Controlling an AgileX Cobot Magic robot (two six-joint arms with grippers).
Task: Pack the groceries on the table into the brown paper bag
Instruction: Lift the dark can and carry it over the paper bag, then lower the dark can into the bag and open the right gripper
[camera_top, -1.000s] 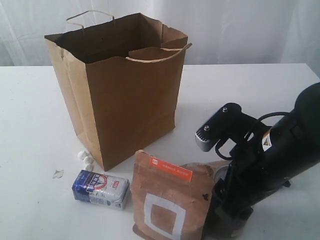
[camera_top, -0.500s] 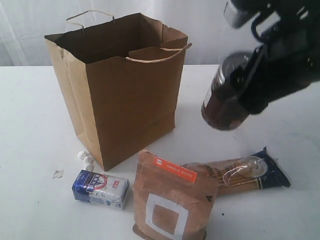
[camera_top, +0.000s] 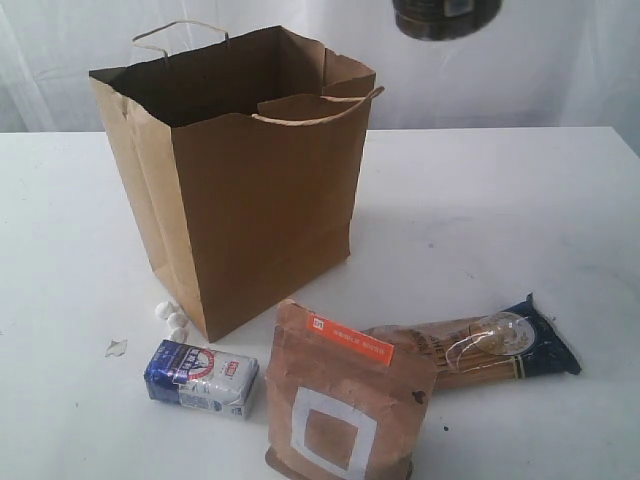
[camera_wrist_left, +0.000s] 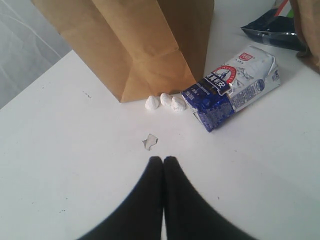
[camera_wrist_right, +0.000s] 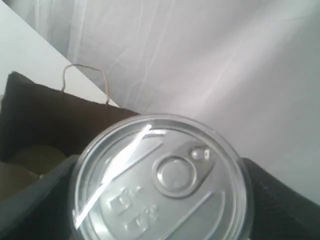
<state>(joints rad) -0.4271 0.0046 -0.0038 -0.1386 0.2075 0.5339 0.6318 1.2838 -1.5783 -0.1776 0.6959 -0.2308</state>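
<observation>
Up from the table's near right corner, where it was a second ago, the right arm has carried the tin can to the top edge of the exterior view, higher than the brown paper bag and to the right of its mouth. The right gripper holds the can with dark fingers spread wide on either side, pull-tab lid facing the wrist camera. The bag stands upright and open on the table. In front of it, the brown pouch leans over one end of the spaghetti pack, and the blue-white packet lies to the left, near the white crumbs and a paper scrap. The left gripper hangs above the table with its fingers pressed together, holding nothing.
</observation>
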